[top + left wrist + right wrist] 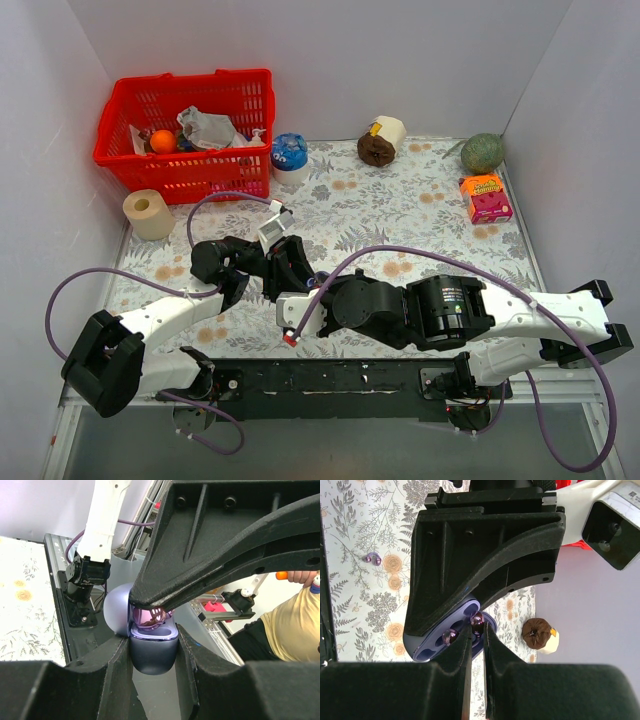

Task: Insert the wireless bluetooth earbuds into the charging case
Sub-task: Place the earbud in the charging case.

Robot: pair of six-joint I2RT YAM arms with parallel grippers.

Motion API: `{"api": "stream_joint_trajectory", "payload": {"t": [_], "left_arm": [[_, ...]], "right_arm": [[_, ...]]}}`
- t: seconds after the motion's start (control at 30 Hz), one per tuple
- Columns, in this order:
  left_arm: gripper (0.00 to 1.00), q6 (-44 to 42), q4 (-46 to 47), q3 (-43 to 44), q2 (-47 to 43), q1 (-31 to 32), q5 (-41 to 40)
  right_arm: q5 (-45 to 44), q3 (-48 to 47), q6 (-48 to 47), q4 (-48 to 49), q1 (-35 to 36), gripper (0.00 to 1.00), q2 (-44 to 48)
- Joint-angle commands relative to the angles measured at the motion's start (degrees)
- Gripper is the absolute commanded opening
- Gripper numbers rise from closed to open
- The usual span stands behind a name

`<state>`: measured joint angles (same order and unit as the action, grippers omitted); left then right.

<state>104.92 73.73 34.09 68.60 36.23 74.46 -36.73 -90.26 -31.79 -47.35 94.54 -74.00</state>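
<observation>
My left gripper (153,645) is shut on the charging case (152,657), an oval shell with its lid open and a purple face. My right gripper (478,630) is shut on a glossy purple earbud (477,621) and holds it against the case's face (432,647), at a well. From the left wrist, the earbud (150,616) sits at the case's mouth under the right finger (210,555). Just left of the fingers shows another purple bit (449,636); I cannot tell whether it is the same earbud. A tiny purple earbud (371,558) lies on the mat. From above, both grippers (290,268) (306,296) meet mid-table and hide the case.
A red basket (190,130) of items stands at the back left, with a paper roll (148,213) and a blue-white tub (289,155) near it. A brown-and-white lump (381,143), a green ball (482,152) and an orange-pink box (486,197) lie at the back right.
</observation>
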Motion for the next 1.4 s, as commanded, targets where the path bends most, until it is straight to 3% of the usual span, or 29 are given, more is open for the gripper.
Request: {"api": "stream_joint_trajectory", "payload": {"t": [0.0, 0.47, 0.7, 1.37], "left_arm": [[0.0, 1.6, 5.0, 0.5, -0.4, 0.1, -1.0], [0.0, 4.6, 8.9, 0.4, 0.5, 0.1, -0.4], [0.0, 4.5, 9.6, 0.1, 0.2, 0.1, -0.8], [0.0, 4.5, 10.7, 0.2, 1.1, 0.2, -1.2]], "right_arm": [[1.9, -1.9, -0.7, 1.6, 0.3, 0.01, -0.5], [0.0, -0.9, -2.7, 1.4, 0.5, 0.01, -0.6], [-2.6, -1.1, -2.2, 1.6, 0.5, 0.15, -0.3], [-3.7, -2.1, -2.0, 3.3, 0.5, 0.38, -0.2]]}}
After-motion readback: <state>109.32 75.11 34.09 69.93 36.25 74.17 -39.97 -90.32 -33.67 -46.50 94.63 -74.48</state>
